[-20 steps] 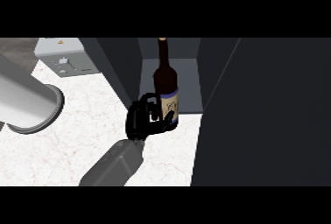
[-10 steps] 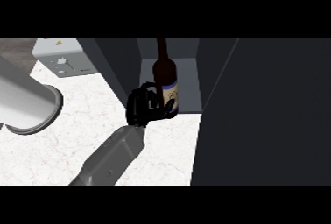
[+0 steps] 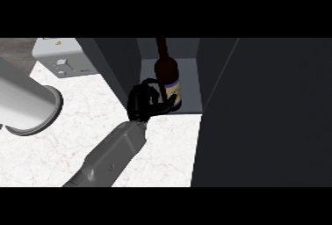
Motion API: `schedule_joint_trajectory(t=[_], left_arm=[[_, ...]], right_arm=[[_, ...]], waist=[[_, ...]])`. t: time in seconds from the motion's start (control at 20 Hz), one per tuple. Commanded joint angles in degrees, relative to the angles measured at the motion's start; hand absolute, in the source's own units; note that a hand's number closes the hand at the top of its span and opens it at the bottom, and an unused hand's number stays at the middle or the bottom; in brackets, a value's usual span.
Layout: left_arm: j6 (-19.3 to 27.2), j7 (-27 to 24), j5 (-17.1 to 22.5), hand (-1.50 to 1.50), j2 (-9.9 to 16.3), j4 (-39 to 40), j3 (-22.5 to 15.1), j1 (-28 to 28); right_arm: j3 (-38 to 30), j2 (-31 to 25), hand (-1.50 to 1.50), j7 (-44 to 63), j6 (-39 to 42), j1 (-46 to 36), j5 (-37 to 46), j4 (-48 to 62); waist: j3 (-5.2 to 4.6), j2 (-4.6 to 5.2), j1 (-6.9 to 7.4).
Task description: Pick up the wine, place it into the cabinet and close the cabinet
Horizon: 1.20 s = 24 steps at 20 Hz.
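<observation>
The wine bottle (image 3: 166, 70), dark with a pale label, stands upright just inside the open cabinet (image 3: 190, 74), near the front edge of its grey floor. My left hand (image 3: 146, 103) is curled round the bottle's lower body from the left and hides part of it. Its grey forearm (image 3: 113, 154) comes in from the lower edge. The cabinet's dark door (image 3: 272, 114) stands open at the right and fills that side of the head view. My right hand does not show.
A thick grey cylinder (image 3: 26, 105) juts in from the left, close to the view. A grey boxy appliance (image 3: 62, 57) sits at the back left. White marble counter (image 3: 52, 158) lies under the arm. The cabinet's dark left wall (image 3: 120, 66) borders the hand.
My left hand has carried the bottle forward, from the cabinet's front edge to inside the opening. The forearm has stretched out after it.
</observation>
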Motion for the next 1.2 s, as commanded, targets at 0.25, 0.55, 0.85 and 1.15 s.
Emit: schedule_joint_trajectory(t=[0.25,0.55,0.85,1.15], left_arm=[[-0.9,6.0,1.4,1.50,0.0,13.3,6.0,-16.1],[1.0,8.4,3.8,1.50,0.0,13.1,4.8,-18.8],[-1.1,5.0,5.8,1.50,0.0,13.6,4.5,-15.6],[-0.3,4.8,7.0,1.50,0.1,13.2,1.1,-13.9]], right_arm=[[2.3,1.4,-1.50,-1.6,-0.2,1.2,1.5,0.0],[-0.5,-0.6,-1.50,-2.6,1.6,-2.3,-1.0,3.5],[1.6,0.0,-1.50,-0.2,0.7,-3.3,-0.8,1.9],[3.4,1.0,-1.50,-3.2,1.6,-1.4,0.1,2.2]], waist=[[0.00,0.53,-1.42],[0.00,0.94,-2.76],[-0.04,1.18,-4.02],[-0.05,1.44,-5.55]])
